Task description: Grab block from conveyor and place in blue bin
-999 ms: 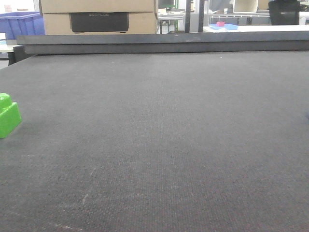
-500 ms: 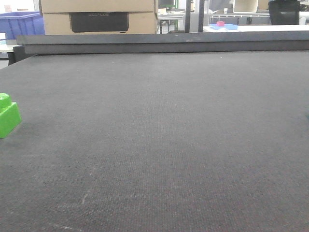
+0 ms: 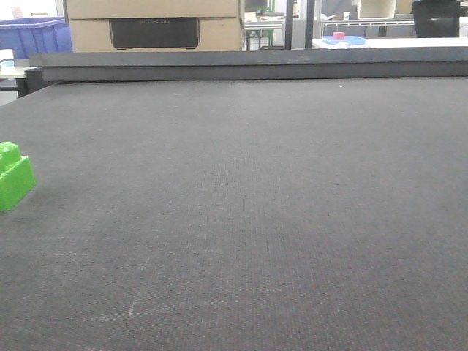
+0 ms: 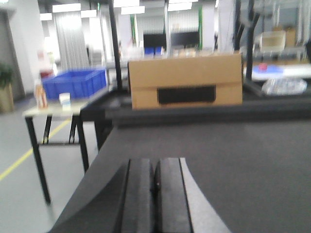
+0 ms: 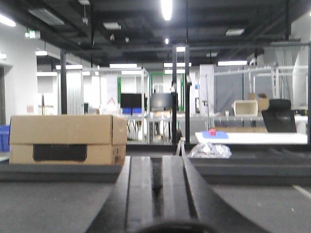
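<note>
Left gripper [image 4: 154, 194] has its fingers pressed together on nothing, near the left edge of the conveyor [image 3: 256, 219]. Right gripper [image 5: 156, 191] is closed to a thin slit, also empty, low over the conveyor. The block [image 3: 13, 175] sits upright at the conveyor's left side. The bin [image 3: 36, 33] stands beyond the conveyor's far-left corner, with a box [image 3: 153, 25] behind the far rail.

Block [image 3: 14, 177] on conveyor [image 3: 248, 212], far left

Block [image 3: 13, 175] bright green; conveyor [image 3: 256, 205] dark grey, finely woven, pale scuffs; bin [image 4: 75, 83] blue; box [image 4: 184, 80] tan.
</note>
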### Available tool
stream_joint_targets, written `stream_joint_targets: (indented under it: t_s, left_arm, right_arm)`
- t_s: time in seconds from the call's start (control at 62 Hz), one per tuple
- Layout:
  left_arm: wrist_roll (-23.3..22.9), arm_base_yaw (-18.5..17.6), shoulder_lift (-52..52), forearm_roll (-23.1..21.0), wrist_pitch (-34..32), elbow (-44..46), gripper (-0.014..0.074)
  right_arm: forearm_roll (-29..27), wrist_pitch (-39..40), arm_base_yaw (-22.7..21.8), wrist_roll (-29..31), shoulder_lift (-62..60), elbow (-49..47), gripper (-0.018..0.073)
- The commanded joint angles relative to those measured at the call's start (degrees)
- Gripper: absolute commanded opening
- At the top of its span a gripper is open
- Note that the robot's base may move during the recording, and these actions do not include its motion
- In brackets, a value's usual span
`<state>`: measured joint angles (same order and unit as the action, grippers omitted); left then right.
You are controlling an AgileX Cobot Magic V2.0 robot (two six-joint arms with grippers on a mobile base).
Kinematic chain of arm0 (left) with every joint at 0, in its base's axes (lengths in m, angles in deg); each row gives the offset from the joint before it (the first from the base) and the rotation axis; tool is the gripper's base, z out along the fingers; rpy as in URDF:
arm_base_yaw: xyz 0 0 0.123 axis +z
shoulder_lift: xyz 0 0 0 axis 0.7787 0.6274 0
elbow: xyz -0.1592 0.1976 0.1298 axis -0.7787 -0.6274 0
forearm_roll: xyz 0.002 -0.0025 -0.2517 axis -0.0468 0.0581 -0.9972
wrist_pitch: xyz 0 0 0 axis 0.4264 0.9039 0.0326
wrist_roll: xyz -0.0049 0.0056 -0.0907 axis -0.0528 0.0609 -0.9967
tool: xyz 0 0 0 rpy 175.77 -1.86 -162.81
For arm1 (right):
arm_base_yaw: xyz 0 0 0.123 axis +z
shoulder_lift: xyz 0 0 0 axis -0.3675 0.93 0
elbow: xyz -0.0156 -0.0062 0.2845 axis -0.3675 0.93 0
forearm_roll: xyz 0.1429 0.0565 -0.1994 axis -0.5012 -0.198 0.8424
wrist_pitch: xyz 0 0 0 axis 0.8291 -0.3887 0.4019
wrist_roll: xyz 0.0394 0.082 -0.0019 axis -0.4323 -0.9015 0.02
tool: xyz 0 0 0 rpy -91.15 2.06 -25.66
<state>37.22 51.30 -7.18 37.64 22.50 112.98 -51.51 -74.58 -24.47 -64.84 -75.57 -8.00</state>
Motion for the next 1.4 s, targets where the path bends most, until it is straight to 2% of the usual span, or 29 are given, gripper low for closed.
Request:
stream_joint_targets:
  t_s: [0.0, 0.064, 0.242, 0.338, 0.5, 0.677, 0.806, 0.999, 1.096, 1.273, 1.338, 1.386]
  left_arm:
    - [0.1, 0.1, 6.9, 0.2, 6.7, 6.0, -0.0111]
    - [0.1, 0.1, 11.8, 0.0, 10.5, 9.6, -0.0111]
    - [0.1, 0.1, 27.4, -4.4, 24.7, 22.0, -0.0111]
    - [0.1, 0.1, 35.3, -6.5, 29.1, 27.5, -0.0111]
    - [0.1, 0.1, 44.0, -8.8, 29.7, 32.1, -0.0111]
    - [0.1, 0.1, 49.7, -10.8, 29.2, 32.4, -0.0111]
    - [0.1, 0.1, 52.1, -13.2, 29.2, 32.4, -0.0111]
    - [0.1, 0.1, 53.2, -13.7, 29.2, 32.4, -0.0111]
    - [0.1, 0.1, 53.2, -13.7, 29.3, 32.4, -0.0111]
    - [0.1, 0.1, 53.2, -13.7, 30.0, 32.4, -0.0111]
    - [0.1, 0.1, 53.3, -13.7, 31.3, 32.4, -0.0111]
    - [0.1, 0.1, 53.3, -13.7, 32.3, 32.4, -0.0111]
  right_arm:
    - [0.3, -8.8, -0.2, 0.3, 5.3, -5.8, -0.0167]
    - [0.3, -14.4, -0.2, 0.3, 9.6, -9.4, -0.0167]
    - [0.3, -27.1, -0.2, 0.2, 22.7, -19.2, -0.0167]
    - [0.3, -35.2, -0.2, 0.2, 31.4, -25.4, -0.0167]
    - [0.3, -46.0, -0.2, 0.2, 44.4, -33.8, -0.0167]
    - [0.4, -54.9, -0.2, 0.3, 57.0, -40.4, -0.0167]
    - [0.4, -54.9, -0.2, 0.3, 64.6, -41.9, -0.0167]
    - [0.4, -52.0, -0.4, 0.2, 75.9, -42.0, -0.0162]
    - [0.5, -51.9, -0.4, 0.1, 80.7, -42.7, -0.0064]
    - [0.9, -48.4, -0.4, 0.1, 87.5, -44.9, 0.0363]
    - [0.9, -48.0, -0.7, 0.1, 89.4, -45.7, 0.043]
    - [0.8, -48.2, -1.1, -1.2, 90.5, -46.3, 0.0436]
